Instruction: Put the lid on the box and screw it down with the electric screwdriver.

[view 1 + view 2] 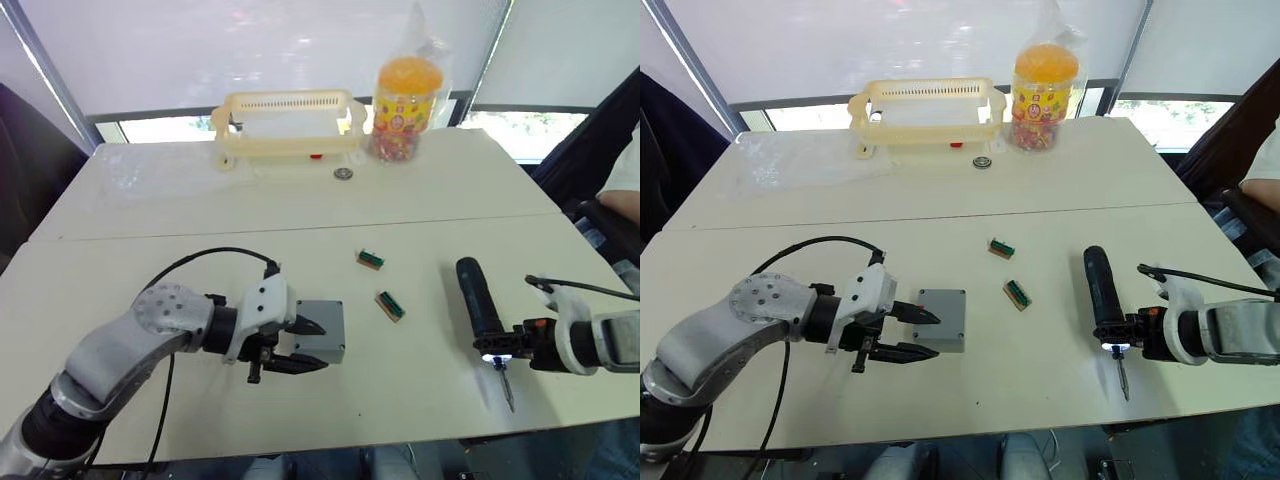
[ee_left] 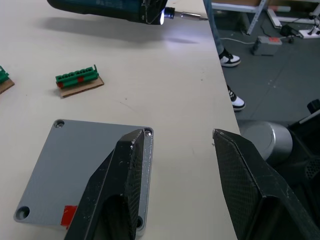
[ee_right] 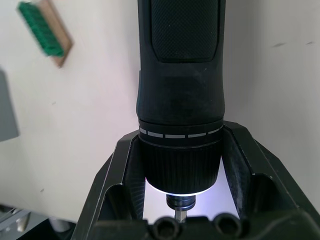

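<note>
Cream laminate covers the desk (image 1: 300, 190), two tops butted together, and everything I work with sits on the near one. At the far edge stand a slotted cream basket (image 1: 285, 125) and a jar with an orange lid (image 1: 407, 95), well away from the job.

The grey box (image 1: 322, 330) lies flat near the front, with the lid (image 2: 85, 170) already seated on it, a screw hole showing at each visible corner and a red mark on its left edge. My left claw (image 1: 312, 346) is part open, one finger (image 2: 125, 185) lying over the lid's edge, the other out over bare desk, gripping nothing.

My right claw (image 3: 182, 195) is pinched on the electric screwdriver (image 1: 480, 310), clasping its collar just behind the lit bit end; the tool lies nearly flat on the desk, well apart from the box, bit pointing toward me.

So I judge the lidding done and screws already in the lid, with the driver being put down. Next calls for letting go of the driver on the desk.

Two small green terminal blocks (image 1: 390, 305) lie between box and driver.
</note>
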You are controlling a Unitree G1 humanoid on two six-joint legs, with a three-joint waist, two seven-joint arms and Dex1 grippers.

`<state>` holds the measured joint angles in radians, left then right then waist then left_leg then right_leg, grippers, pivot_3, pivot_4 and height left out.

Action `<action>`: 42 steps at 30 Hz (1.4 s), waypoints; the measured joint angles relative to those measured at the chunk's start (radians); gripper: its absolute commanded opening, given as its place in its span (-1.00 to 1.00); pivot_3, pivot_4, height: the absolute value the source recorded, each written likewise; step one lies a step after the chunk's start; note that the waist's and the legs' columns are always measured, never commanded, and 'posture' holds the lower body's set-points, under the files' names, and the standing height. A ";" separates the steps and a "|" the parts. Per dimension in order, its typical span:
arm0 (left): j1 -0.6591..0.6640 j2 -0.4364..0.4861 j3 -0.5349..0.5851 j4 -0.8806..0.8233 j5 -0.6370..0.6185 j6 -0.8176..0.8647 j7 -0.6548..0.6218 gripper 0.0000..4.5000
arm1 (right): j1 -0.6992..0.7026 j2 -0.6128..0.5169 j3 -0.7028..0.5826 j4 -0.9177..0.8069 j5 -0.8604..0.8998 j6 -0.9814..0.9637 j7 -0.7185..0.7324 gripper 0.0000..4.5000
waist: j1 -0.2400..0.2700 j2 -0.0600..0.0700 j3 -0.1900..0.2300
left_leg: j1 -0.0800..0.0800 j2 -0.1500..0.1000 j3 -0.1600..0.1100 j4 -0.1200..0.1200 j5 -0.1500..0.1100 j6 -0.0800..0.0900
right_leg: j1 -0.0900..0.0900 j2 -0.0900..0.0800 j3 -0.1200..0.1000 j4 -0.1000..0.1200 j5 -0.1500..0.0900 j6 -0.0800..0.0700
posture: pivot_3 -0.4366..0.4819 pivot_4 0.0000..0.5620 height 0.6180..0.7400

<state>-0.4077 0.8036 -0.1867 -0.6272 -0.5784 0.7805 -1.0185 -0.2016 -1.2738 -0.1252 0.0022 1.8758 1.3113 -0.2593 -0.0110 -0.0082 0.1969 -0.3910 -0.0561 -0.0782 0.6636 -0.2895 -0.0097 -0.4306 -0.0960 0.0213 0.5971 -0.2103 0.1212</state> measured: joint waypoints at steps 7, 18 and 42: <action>0.004 -0.009 -0.004 0.058 0.008 -0.004 0.024 0.01 | -0.043 0.033 0.024 0.003 -0.115 0.009 0.046 0.89 | 0.001 0.000 0.000 | 0.000 0.000 0.000 0.000 0.000 0.000 | 0.000 0.000 0.000 0.000 0.001 0.002 | -0.05 -0.47 1.00; 0.074 -0.074 0.225 0.229 -0.024 0.026 0.199 0.01 | -0.245 0.098 -0.011 -0.194 -0.563 -0.228 0.405 0.97 | -0.002 0.003 0.000 | 0.001 0.001 -0.003 0.000 0.000 0.000 | -0.001 0.002 -0.002 0.001 0.002 0.004 | -0.05 -0.47 1.00; 0.126 -0.170 0.026 0.310 0.120 -0.015 0.238 0.01 | -0.046 0.513 0.398 -0.470 -1.374 -0.580 0.725 0.97 | 0.025 -0.001 -0.003 | 0.001 -0.001 -0.004 0.002 0.001 -0.003 | 0.000 -0.001 -0.001 0.002 0.006 0.003 | -0.05 -0.47 1.00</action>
<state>-0.2813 0.6339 -0.1611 -0.3172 -0.4584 0.7654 -0.7803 -0.2476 -0.7603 0.2732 -0.4681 0.5023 0.7317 0.4656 0.0136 -0.0095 0.1942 -0.3902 -0.0576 -0.0826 0.6657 -0.2881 -0.0129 -0.4303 -0.0966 0.0200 0.5986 -0.2042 0.1247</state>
